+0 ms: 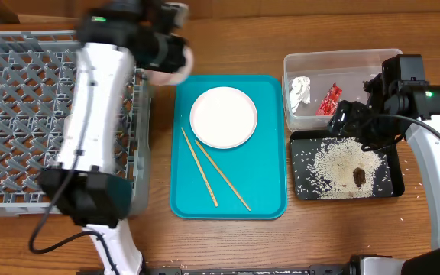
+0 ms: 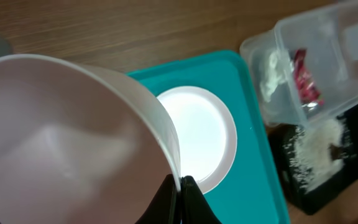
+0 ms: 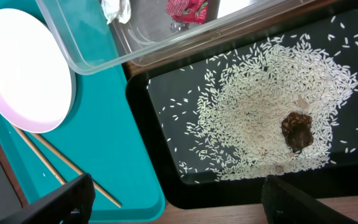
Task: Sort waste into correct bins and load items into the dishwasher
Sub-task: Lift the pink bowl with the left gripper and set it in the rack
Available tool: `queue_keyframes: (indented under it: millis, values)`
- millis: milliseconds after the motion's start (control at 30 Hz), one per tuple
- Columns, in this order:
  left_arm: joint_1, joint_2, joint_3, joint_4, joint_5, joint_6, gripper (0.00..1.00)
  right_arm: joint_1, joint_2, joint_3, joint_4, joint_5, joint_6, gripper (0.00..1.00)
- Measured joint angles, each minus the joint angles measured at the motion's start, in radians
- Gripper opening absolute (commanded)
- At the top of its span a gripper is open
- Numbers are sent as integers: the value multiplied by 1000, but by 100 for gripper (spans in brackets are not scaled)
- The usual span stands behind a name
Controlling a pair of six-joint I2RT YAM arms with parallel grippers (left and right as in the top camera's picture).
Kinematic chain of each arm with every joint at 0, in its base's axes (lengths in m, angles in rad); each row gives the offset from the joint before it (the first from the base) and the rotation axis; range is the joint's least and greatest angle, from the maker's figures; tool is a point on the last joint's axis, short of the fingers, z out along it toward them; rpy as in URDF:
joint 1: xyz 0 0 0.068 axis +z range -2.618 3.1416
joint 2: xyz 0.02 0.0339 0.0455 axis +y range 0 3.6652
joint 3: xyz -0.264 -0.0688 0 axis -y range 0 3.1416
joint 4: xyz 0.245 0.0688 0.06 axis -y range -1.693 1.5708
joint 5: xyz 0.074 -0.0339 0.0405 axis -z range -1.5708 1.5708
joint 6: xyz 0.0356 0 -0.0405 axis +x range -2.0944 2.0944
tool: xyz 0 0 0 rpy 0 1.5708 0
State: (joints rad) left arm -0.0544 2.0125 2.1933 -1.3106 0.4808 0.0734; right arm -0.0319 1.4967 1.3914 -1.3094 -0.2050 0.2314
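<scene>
While left gripper (image 2: 180, 185) pinches, bowl (image 2: 61, 140) rim between

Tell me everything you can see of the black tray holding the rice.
The black tray is shallow and rectangular with rounded corners, apparently glossy plastic. It lies flat on the wooden table, beside the teal tray and just in front of the clear tub, whose rim sits just clear of its far edge from the right wrist view. Loose white rice covers its middle, thinning outward, with a brown food lump on top. The open right hand hangs above it.
</scene>
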Motion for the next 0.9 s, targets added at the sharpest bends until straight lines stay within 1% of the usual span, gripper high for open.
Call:
queue_keyframes:
  millis: [267, 500, 700, 767, 800, 833, 867, 900]
  values:
    - [309, 30, -10, -5, 328, 66, 4, 0, 0, 0, -1, 0, 0, 87]
    - [423, 153, -10, -14, 547, 122, 4, 0, 0, 0, -1, 0, 0, 87]
    - [504, 280, -14, -31, 638, 141, 4, 0, 0, 0, -9, 0, 0, 87]
    - [525, 297, -15, -40, 658, 147, 5, 0, 0, 0, -10, 0, 0, 87]
    - [536, 303, -15, -50, 661, 150, 8, 0, 0, 0, -9, 0, 0, 88]
    - [549, 308, -15, -61, 664, 158, 16, 0, 0, 0, -10, 0, 0, 87]
    - [559, 311, -15, -71, 659, 166, 38, 0, 0, 0, -10, 0, 0, 87]
    - [570, 315, -15, -83, 650, 169, 52, 0, 0, 0, -10, 0, 0, 87]
